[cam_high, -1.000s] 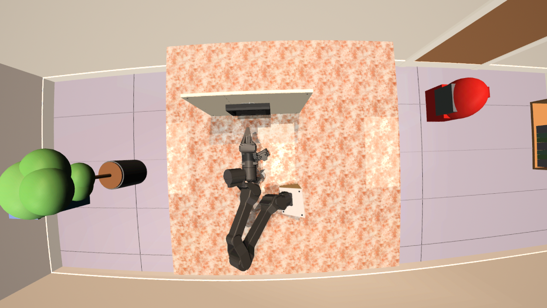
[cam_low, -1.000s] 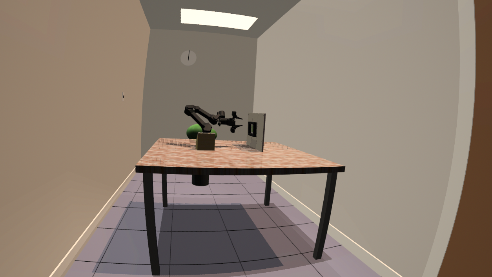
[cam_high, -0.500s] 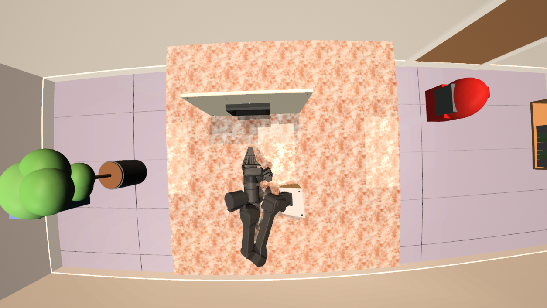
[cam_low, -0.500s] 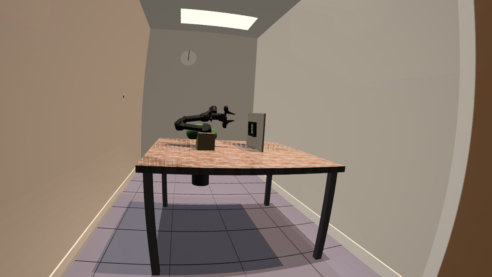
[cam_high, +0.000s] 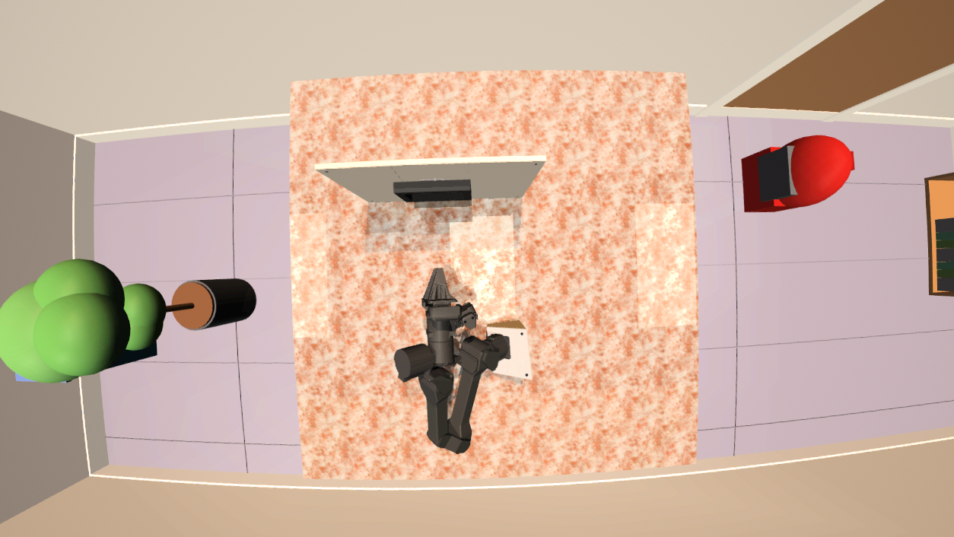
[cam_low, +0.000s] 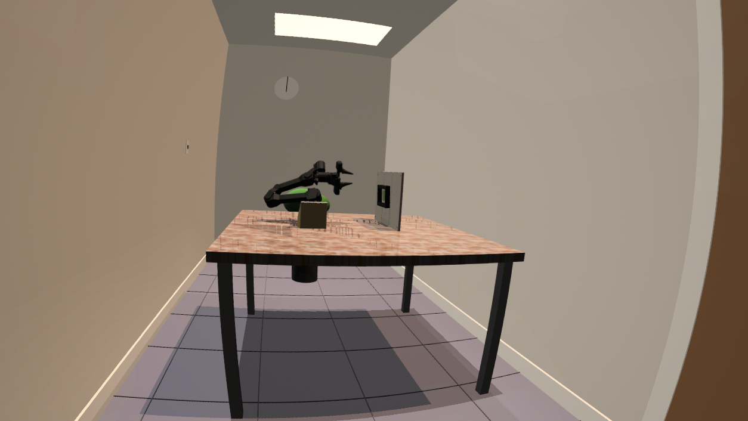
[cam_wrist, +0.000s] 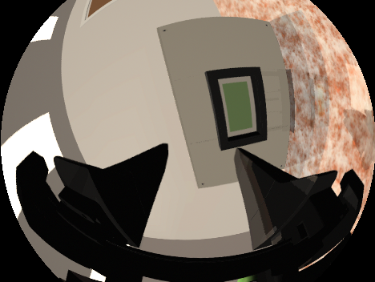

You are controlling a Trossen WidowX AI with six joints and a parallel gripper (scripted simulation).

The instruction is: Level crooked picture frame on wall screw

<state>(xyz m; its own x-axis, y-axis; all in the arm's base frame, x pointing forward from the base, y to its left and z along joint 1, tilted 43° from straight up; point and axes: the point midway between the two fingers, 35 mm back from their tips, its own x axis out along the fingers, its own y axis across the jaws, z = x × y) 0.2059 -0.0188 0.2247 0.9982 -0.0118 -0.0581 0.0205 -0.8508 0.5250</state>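
- Nearest to us in the wrist view, our gripper [cam_wrist: 199, 158] stands released, its two dark fingers spread apart with nothing between them.
- Seen from above, the arm [cam_high: 443, 373] is folded back over its pale base block [cam_high: 513, 350], and the gripper [cam_high: 437, 278] points toward the wall panel from mid-table.
- From the side we see the gripper [cam_low: 345, 178] raised above the table [cam_low: 366, 245], well apart from the panel, with open air between.
- Beyond the fingertips stands the upright grey wall panel [cam_wrist: 223, 98], set on the marbled orange table top.
- On that panel hangs the picture frame [cam_wrist: 236, 108], a dark border round a green picture; it touches only the panel, not us.
- In the wrist view the frame's edges run close to parallel with the panel's edges; the camera itself is rolled, so we cannot tell whether it is truly level.
- From above the frame [cam_high: 432, 189] shows as a dark bar against the panel's [cam_high: 427, 176] near face.
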